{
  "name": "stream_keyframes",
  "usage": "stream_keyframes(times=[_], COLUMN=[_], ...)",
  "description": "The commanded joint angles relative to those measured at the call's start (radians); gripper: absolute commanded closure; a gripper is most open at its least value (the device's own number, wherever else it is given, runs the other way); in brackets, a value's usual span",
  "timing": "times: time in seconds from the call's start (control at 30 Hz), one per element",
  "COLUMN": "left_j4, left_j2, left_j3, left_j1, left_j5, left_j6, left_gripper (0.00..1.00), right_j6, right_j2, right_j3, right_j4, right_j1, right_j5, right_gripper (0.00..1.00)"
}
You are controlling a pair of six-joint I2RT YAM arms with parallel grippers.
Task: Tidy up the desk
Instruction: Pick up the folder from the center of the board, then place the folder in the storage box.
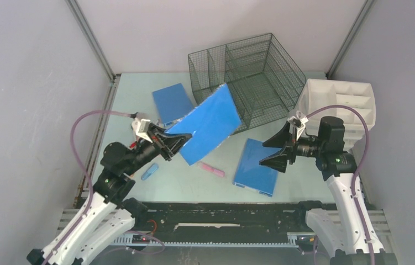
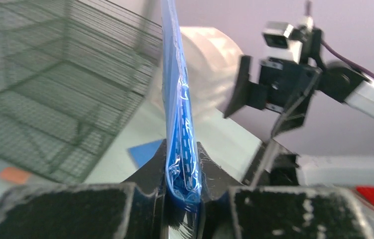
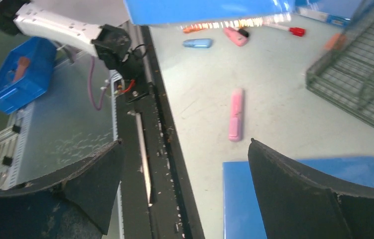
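Desk [image 1: 194,185], pale mint, spans the booth from the black rail [image 1: 221,212] by the arm bases to the back wall. On it lie a pink marker [image 1: 213,170], a blue marker [image 1: 150,171], a back book [image 1: 173,102] at the left and a near book [image 1: 256,165] front right. A wire basket [image 1: 249,77] stands at the back, with a white tray [image 1: 337,96] to its right. The left gripper [image 1: 174,142] is clamped on the edge of a blue folder [image 1: 210,124], lifted off the desk. Its far end is in front of the basket, and contact between them cannot be told. The right gripper [image 1: 276,152] hangs over the near book, jaws spread wide, holding nothing.
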Motion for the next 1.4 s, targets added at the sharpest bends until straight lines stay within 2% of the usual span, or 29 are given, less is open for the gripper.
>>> stream_keyframes(times=[0.0, 0.13, 0.33, 0.57, 0.7, 0.97, 1.37], left_j4=[-0.014, -0.003, -0.017, -0.008, 0.066, 0.186, 0.271], left_j2=[-0.122, -0.128, 0.029, 0.249, 0.328, 0.485, 0.858], left_j3=[-0.044, -0.057, 0.025, 0.145, 0.181, 0.278, 0.579], left_j1=[0.009, 0.008, -0.011, -0.154, -0.233, -0.273, -0.285], left_j5=[-0.351, -0.464, -0.593, -0.835, -0.924, -0.971, -1.129], left_j6=[0.039, 0.021, -0.008, 0.080, 0.140, 0.173, 0.258], left_gripper=[1.00, 1.00, 1.00, 1.00, 1.00, 1.00, 1.00], right_j6=[-0.045, -0.058, -0.067, -0.075, -0.076, -0.083, -0.086], right_j2=[-0.017, -0.020, -0.024, -0.030, -0.035, -0.043, -0.053], right_j3=[0.056, 0.064, 0.070, 0.070, 0.070, 0.070, 0.070], right_j4=[-0.041, -0.054, -0.063, -0.064, -0.065, -0.069, -0.070], right_j1=[-0.013, -0.017, -0.018, -0.018, -0.012, -0.005, 0.004], right_j5=[0.120, 0.162, 0.202, 0.225, 0.236, 0.245, 0.258], right_gripper=[0.00, 0.00, 0.00, 0.00, 0.00, 0.00, 0.00])
